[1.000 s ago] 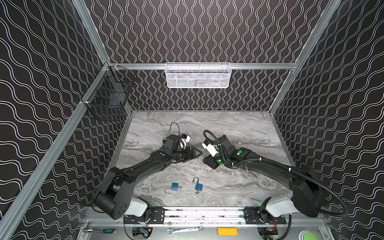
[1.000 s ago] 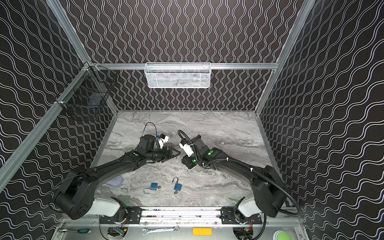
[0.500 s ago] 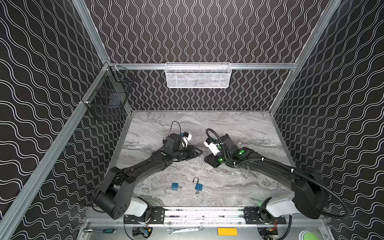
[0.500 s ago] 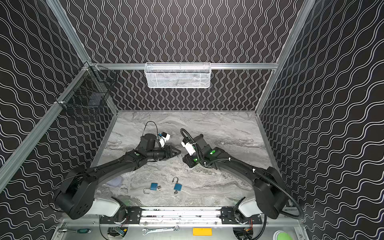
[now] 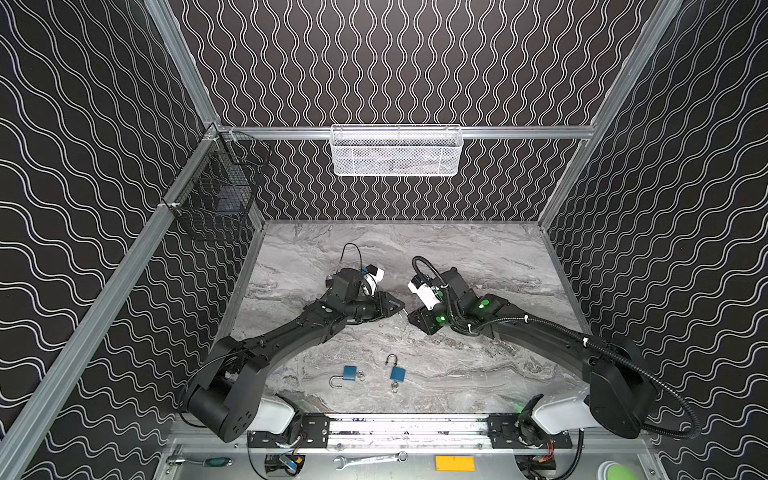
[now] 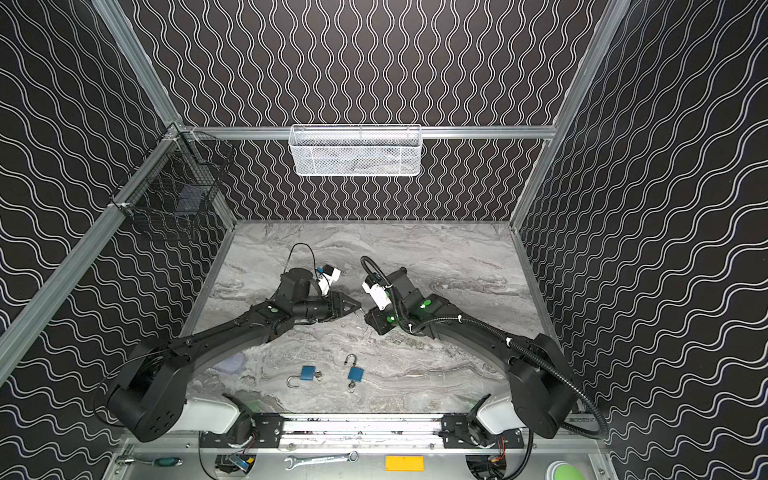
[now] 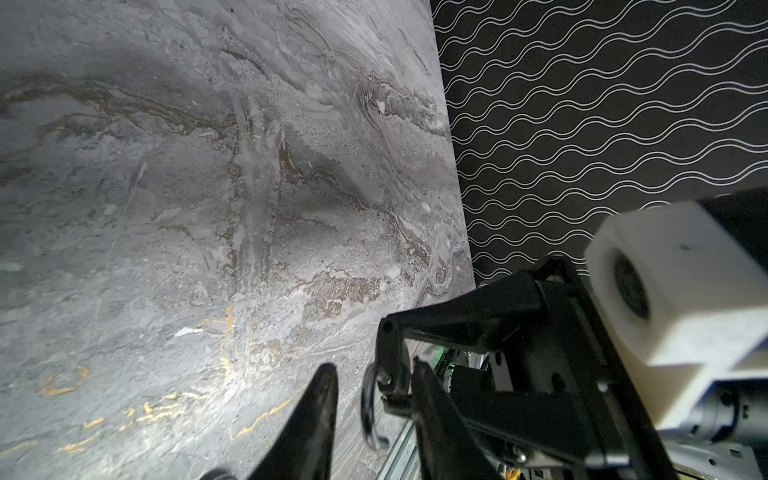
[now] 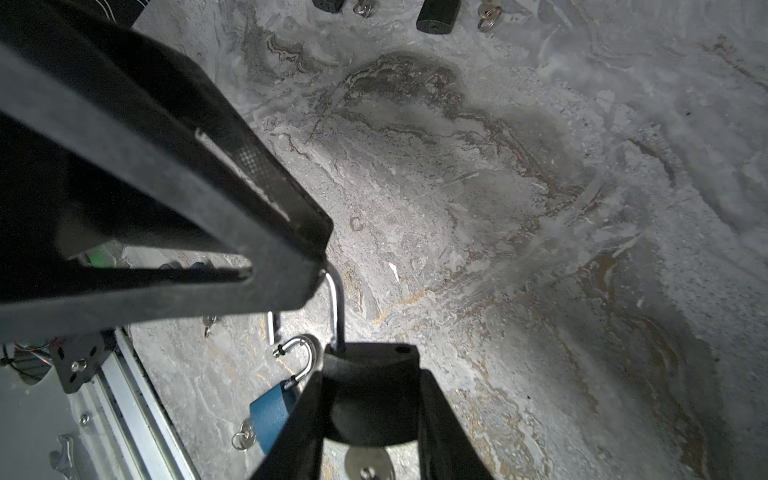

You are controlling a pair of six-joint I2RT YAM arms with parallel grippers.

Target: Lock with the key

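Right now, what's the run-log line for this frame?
right gripper: gripping black padlock | left gripper: open around its shackle | blue padlocks: two, on table

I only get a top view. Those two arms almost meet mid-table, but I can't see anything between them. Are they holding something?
Observer: Yes. The right wrist view shows the right gripper clamped on a black padlock, its shackle open.
Operator: What's the other arm doing?
Observer: In the left wrist view the left gripper has a finger either side of that shackle, with a gap showing.
Operator: Any key?
Observer: A silver key shows just under the padlock's body in the right wrist view.
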